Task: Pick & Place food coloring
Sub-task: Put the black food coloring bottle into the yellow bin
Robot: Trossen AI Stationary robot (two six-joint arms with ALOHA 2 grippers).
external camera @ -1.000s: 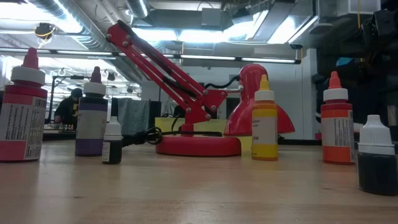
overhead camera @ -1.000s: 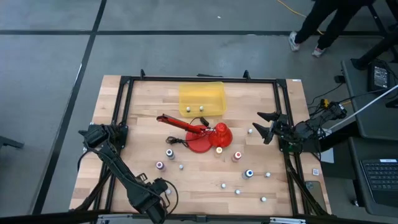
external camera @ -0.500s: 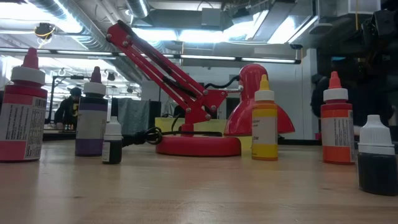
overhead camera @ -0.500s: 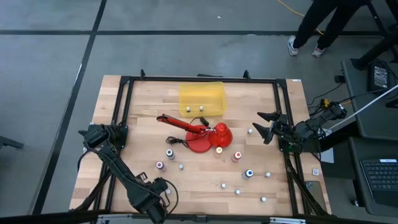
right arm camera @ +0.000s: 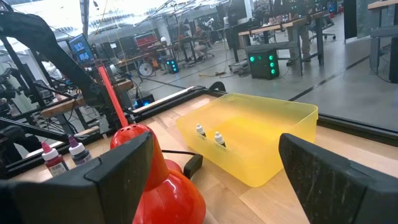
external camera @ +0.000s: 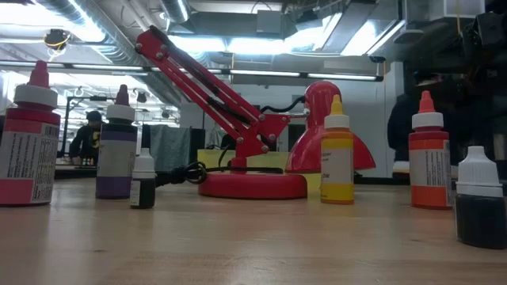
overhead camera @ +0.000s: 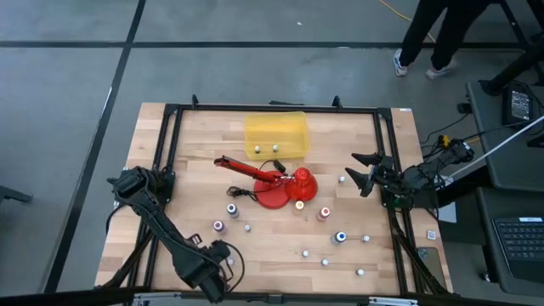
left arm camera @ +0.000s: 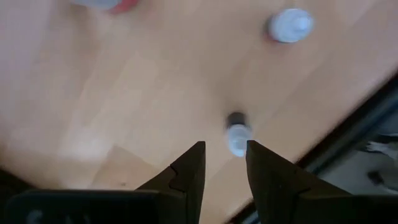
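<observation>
Food coloring bottles stand upright on the wooden table: purple (overhead camera: 232, 209), dark red (overhead camera: 218, 226), yellow (overhead camera: 299, 205), orange-red (overhead camera: 324, 213) and blue (overhead camera: 341, 237). In the low view they show as dark red (external camera: 28, 142), purple (external camera: 116, 150), yellow (external camera: 337, 162) and orange-red (external camera: 429, 162). My left gripper (overhead camera: 219, 255) is open near the table's near edge. In its wrist view (left arm camera: 224, 168) a tiny dark bottle with a pale cap (left arm camera: 236, 134) stands just beyond the fingertips, untouched. My right gripper (overhead camera: 361, 171) waits wide open at the table's right side.
A red desk lamp (overhead camera: 276, 183) lies mid-table with its arm stretched left. A yellow bin (overhead camera: 275, 136) at the far side holds two tiny bottles. Several small white-capped bottles (overhead camera: 324, 262) stand scattered near the front right. A black frame (overhead camera: 166, 170) borders the table.
Neither gripper and no bottle has visibly moved. A person beyond the table's far right corner has shifted position.
</observation>
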